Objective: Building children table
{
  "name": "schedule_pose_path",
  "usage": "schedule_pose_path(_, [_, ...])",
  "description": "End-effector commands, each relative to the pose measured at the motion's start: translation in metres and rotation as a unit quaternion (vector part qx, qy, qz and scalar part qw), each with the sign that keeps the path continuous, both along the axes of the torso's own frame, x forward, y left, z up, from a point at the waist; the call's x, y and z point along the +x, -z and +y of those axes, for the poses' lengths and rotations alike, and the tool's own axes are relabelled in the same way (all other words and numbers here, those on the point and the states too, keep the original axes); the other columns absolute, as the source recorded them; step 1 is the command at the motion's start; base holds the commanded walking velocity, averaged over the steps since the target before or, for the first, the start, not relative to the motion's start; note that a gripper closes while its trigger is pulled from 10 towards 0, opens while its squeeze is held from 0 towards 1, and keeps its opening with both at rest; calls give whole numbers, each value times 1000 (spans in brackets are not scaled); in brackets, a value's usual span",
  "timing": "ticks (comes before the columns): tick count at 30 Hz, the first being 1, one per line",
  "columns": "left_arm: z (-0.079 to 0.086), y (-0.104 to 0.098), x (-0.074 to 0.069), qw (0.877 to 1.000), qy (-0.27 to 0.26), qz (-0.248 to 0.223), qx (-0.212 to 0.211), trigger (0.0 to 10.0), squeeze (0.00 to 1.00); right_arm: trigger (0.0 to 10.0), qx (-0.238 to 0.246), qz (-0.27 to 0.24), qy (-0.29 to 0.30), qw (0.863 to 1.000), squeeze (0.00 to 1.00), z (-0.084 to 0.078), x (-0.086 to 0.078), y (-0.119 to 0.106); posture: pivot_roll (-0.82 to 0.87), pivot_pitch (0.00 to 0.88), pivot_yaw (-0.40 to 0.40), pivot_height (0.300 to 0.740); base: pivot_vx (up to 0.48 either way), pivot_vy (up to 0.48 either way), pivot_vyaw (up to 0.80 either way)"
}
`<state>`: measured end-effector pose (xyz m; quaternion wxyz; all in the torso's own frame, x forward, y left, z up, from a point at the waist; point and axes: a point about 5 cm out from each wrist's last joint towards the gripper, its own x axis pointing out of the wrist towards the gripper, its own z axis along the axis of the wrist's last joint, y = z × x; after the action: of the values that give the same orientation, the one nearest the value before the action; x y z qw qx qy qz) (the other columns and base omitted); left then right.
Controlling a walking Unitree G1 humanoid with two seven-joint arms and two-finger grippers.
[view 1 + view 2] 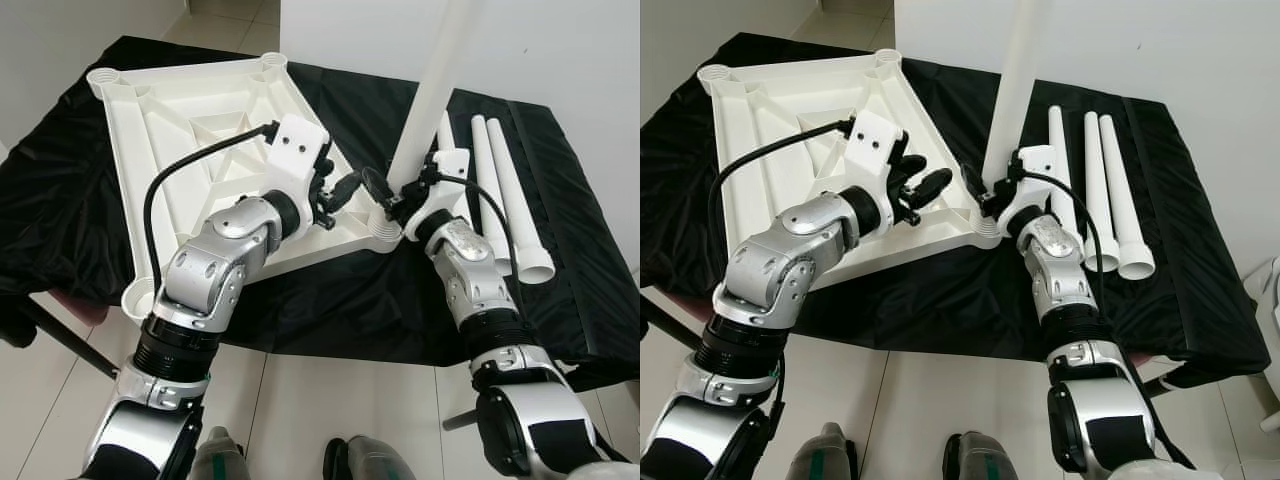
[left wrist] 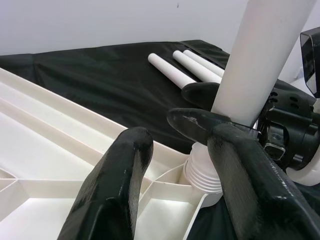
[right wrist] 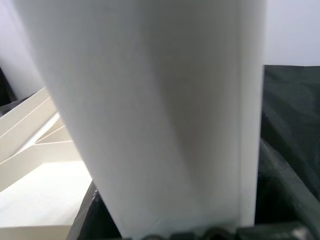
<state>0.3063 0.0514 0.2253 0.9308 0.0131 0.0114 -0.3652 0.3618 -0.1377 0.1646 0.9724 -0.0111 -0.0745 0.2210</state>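
Observation:
A white plastic tabletop [image 1: 190, 140] lies upside down on the black cloth, its ribbed underside up. A white table leg [image 1: 432, 95] stands upright in the corner socket [image 2: 202, 175] nearest me. My right gripper [image 1: 392, 197] is shut on this leg just above the socket; the leg [image 3: 150, 115] is close in front of the right wrist camera. My left gripper [image 1: 345, 190] hovers open over the tabletop's edge, just left of the leg, with nothing between its fingers [image 2: 115, 190]. Three more white legs [image 1: 510, 200] lie side by side on the cloth to the right.
The black cloth [image 1: 330, 300] covers a low table against a white wall. The table's front edge is close to me, with tiled floor [image 1: 330, 400] below. My two feet [image 1: 360, 460] stand at the bottom. A dark bar [image 1: 60, 340] sticks out at lower left.

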Motion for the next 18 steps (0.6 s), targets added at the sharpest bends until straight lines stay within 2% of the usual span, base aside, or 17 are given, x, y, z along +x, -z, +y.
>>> schedule_pose_path(1, [0, 0, -2, 1000, -6, 2, 0, 10000, 0, 10000, -12, 64, 23, 998, 0, -11, -4, 29, 15, 43, -48, 740, 0, 0, 0])
schedule_pose_path(11, [-2, -2, -3, 1000, -3, 2, 0, 10000, 0, 10000, 28, 100, 65, 993, 0, -20, -3, 42, 20, 52, -45, 740, 0, 0, 0])
schedule_pose_path(18, [-3, -2, -5, 1000, -1, 3, 0, 10000, 0, 10000, 28, 97, 55, 993, 0, -17, -3, 41, 21, 55, -43, 740, 0, 0, 0])
